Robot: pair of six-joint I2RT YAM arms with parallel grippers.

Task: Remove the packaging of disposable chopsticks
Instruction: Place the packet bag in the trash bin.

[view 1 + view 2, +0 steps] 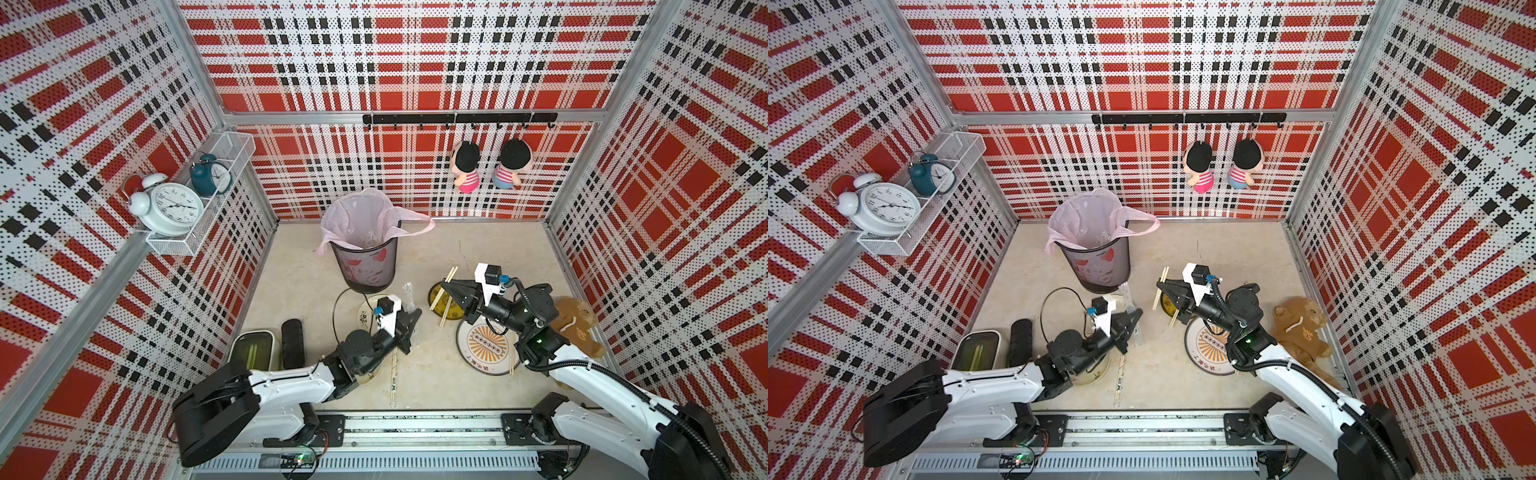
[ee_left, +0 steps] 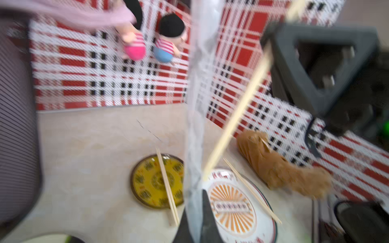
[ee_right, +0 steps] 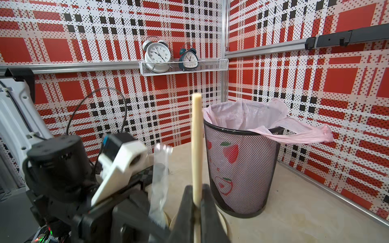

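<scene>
My left gripper (image 2: 194,195) is shut on the lower end of a clear, empty packaging sleeve (image 2: 197,94), which stands up from the jaws (image 1: 408,296). My right gripper (image 3: 196,189) is shut on a bare pair of disposable chopsticks (image 3: 196,136), held clear of the sleeve high above the table. Another bare pair (image 1: 448,311) lies across the yellow plate, and a third pair (image 1: 512,362) rests on the white-and-orange plate (image 1: 486,351). One still-wrapped pair (image 1: 393,380) lies on the table by the left arm.
A mesh waste bin (image 1: 365,262) with a pink liner stands behind the grippers. A small floral plate (image 1: 366,312) sits under the left wrist. A brown teddy bear (image 1: 579,322) lies by the right wall, and a green-lidded box (image 1: 253,351) with a black object (image 1: 292,343) sits at the left.
</scene>
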